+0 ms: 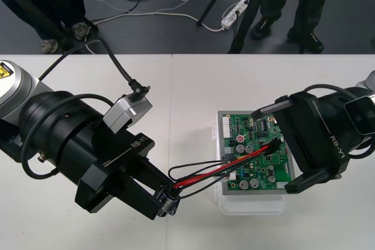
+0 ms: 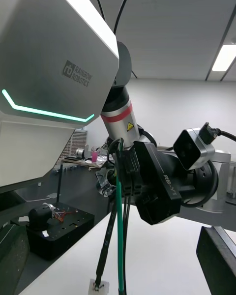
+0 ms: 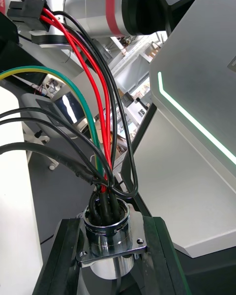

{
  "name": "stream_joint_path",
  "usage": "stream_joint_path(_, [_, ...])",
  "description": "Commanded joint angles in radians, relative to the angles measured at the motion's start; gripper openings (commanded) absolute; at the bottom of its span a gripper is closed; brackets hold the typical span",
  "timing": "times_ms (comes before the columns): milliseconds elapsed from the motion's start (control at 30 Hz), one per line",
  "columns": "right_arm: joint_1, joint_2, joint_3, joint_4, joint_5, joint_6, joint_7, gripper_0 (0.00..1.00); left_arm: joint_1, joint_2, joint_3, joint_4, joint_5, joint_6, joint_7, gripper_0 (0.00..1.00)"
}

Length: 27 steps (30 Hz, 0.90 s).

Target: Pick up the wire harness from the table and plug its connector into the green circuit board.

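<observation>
The green circuit board (image 1: 253, 155) sits on its white base right of the table's middle. My left gripper (image 1: 166, 198) is shut on the harness's round metal socket (image 3: 105, 236) just left of the board; its fingers (image 3: 61, 260) press on the flange. Red and black wires (image 1: 222, 167) stretch from the socket across the board to the black plug (image 1: 270, 149). The plug hangs in the air high above the board's right part, and it is not seated. My right gripper (image 1: 282, 148) stands open around the plug, with one finger (image 2: 216, 255) beside the wires (image 2: 119, 216).
The white base (image 1: 252, 204) juts out in front of the board. The table's far edge (image 1: 187, 54) runs along the top, with dark floor, cables and a power strip (image 1: 234, 14) beyond. The left arm's thick links (image 1: 58, 133) cover the table's left side.
</observation>
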Motion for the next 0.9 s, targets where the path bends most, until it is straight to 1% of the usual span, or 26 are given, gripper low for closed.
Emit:
stream_joint_path(33, [-0.035, 0.01, -0.028, -0.066, -0.013, -0.012, -0.062, 1.0, -0.01, -0.02, -0.005, -0.011, 0.021, 0.041, 0.019, 0.0])
stream_joint_path(333, [-0.032, 0.03, -0.02, -0.106, -0.047, -0.012, -0.083, 1.0, -0.009, -0.02, -0.006, -0.012, 0.02, 0.041, 0.009, 0.0])
stream_joint_path(500, [-0.03, 0.036, 0.026, -0.109, -0.063, -0.012, -0.086, 1.0, -0.007, -0.02, -0.006, -0.011, 0.02, 0.041, 0.006, 0.0])
stream_joint_path(900, [-0.03, 0.033, 0.026, -0.106, -0.062, -0.012, -0.088, 1.0, -0.007, -0.02, -0.006, -0.011, 0.02, 0.041, 0.005, 0.0])
